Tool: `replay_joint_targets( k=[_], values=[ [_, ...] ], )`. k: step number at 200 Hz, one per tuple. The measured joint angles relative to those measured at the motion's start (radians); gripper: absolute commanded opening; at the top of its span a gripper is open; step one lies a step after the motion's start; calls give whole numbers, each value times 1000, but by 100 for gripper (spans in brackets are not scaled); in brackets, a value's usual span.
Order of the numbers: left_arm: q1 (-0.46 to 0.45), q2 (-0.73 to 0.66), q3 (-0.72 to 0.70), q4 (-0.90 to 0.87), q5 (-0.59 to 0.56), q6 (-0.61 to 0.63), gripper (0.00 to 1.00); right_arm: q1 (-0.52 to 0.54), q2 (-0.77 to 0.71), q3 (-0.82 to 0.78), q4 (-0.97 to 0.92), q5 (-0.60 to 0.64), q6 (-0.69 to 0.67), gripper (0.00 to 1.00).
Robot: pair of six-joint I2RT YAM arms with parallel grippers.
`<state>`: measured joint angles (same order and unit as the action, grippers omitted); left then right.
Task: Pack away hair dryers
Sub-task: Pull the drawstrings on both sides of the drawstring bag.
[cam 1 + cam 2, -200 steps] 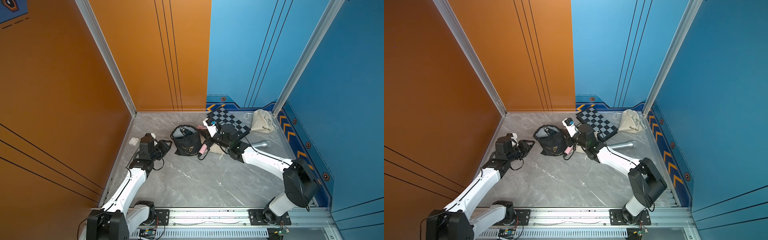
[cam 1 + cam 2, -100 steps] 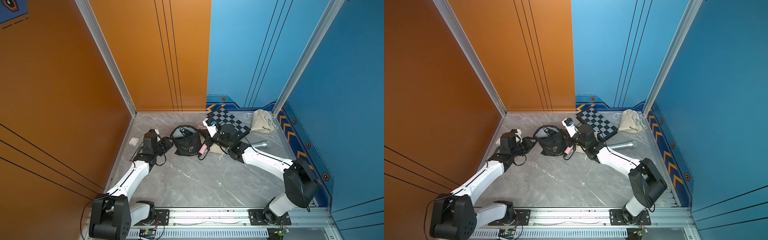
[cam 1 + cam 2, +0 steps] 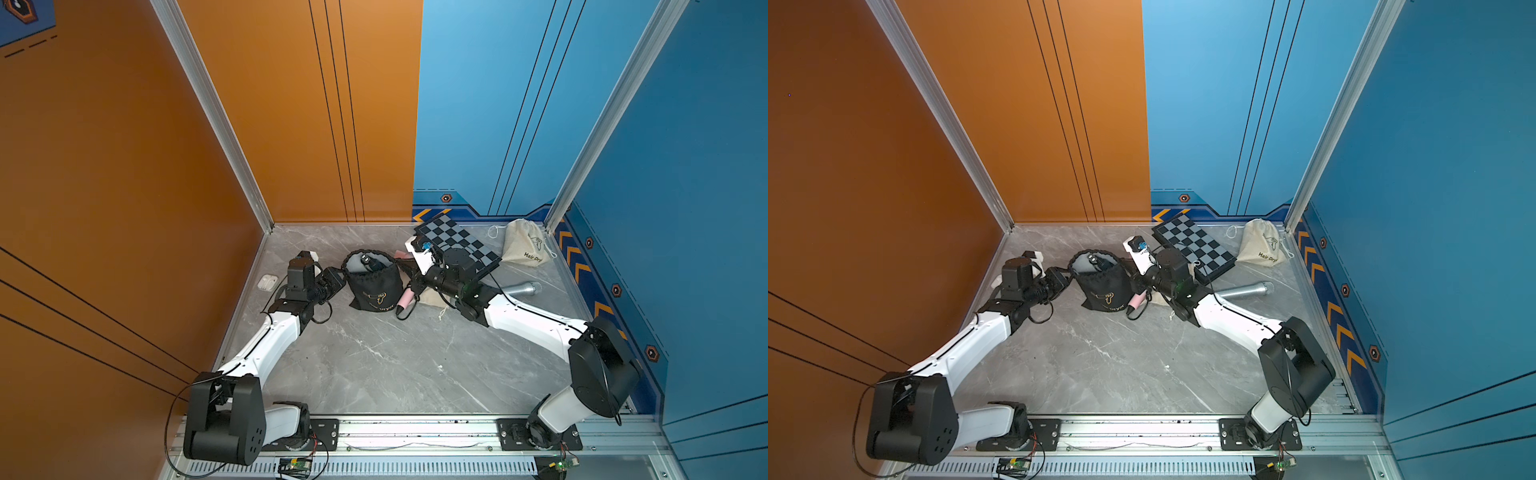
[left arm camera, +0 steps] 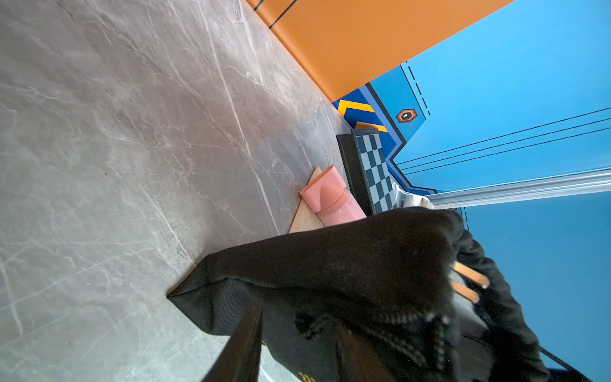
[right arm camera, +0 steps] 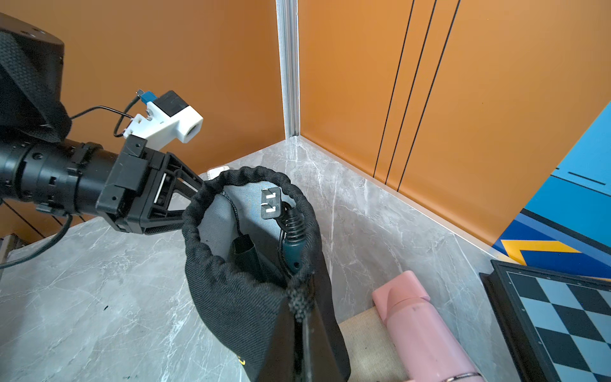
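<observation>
- A white earbud case (image 3: 267,281) lies at the far left of the grey marble-look table (image 3: 374,365), close to the orange wall (image 3: 124,208).
- The left gripper (image 3: 338,275) reaches in low to the left rim of a black drawstring bag (image 3: 374,291). Its fingers (image 5: 188,172) stand partly apart against the rim, and whether they clamp the cloth cannot be told.
- The black bag stands upright at mid-table with its mouth open. The dark teal hair dryer (image 5: 291,255) sits inside it, and its two-pin plug (image 5: 271,202) pokes up just under the rim.
- The right gripper (image 3: 408,277) is pinched tight on the bag's right rim, with the cloth bunched between its fingers (image 5: 310,347).
- The pale pink hair dryer (image 3: 405,296) lies on its side just beside the black bag and outside it, resting on a flat beige cloth bag (image 5: 363,337).
- A chessboard (image 3: 457,245) lies behind the right arm's wrist, near the blue back wall (image 3: 478,124).
- A silver-grey microphone (image 3: 521,288) lies on the table to the right of that arm.
- A filled beige drawstring bag printed "Hair Dryer" (image 3: 524,249) sits in the back right corner.
</observation>
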<state>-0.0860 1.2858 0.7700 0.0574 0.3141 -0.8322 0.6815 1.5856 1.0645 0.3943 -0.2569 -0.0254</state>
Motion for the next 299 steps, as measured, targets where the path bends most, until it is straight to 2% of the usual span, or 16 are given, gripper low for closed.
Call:
replay_joint_targets(
  k=[36,54,136,144,163,216,299],
  values=[
    [0,26,23,0,-12,17,28,0,0,0,0,0,0,0],
    [1,42,42,0,-23,32,20,2,0,0,0,0,0,0],
    [14,66,89,-12,-59,77,19,5,0,0,0,0,0,0],
    [14,69,91,-13,-60,80,16,5,0,0,0,0,0,0],
    [14,76,94,-18,-61,85,0,5,0,0,0,0,0,0],
    [23,76,130,-66,-84,111,0,5,0,0,0,0,0,0],
    [138,-48,141,-132,-177,136,0,3,-15,0,0,1,3,0]
  ],
)
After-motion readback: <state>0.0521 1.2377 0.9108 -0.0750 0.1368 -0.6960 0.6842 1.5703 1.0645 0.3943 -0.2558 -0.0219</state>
